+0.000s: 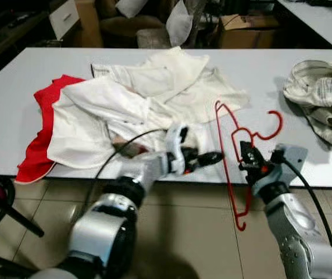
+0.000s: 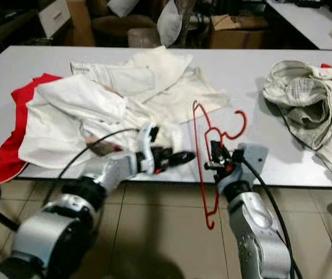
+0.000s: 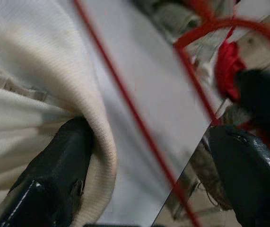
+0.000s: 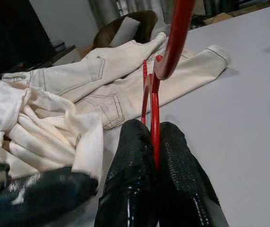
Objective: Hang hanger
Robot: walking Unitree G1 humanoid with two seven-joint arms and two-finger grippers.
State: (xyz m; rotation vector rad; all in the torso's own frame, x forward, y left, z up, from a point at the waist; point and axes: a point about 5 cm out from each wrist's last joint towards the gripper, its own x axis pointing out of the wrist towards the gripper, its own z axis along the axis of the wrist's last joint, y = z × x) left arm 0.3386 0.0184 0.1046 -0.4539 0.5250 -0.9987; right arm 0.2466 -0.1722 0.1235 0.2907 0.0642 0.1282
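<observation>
A thin red wire hanger (image 1: 221, 133) hangs over the table's front edge, its hook (image 1: 276, 123) up in the air above the tabletop. My right gripper (image 1: 248, 152) is shut on the hanger (image 4: 153, 109) just below its neck. To its left, at the table edge, my left gripper (image 1: 209, 158) is open. One finger (image 3: 64, 175) is tucked against the hem of a white ribbed garment (image 3: 40, 71); the other finger (image 3: 248, 165) stands apart. The hanger's wire (image 3: 125, 99) runs between them. The white garment (image 1: 113, 110) lies crumpled on the table.
The white table (image 1: 26, 70) also carries a red cloth (image 1: 43, 128) at the left, cream jeans (image 4: 125, 80) behind the pile and a striped cloth (image 1: 320, 96) at the right. Boxes (image 1: 241, 32) stand beyond the table. Tiled floor (image 1: 189, 232) lies below me.
</observation>
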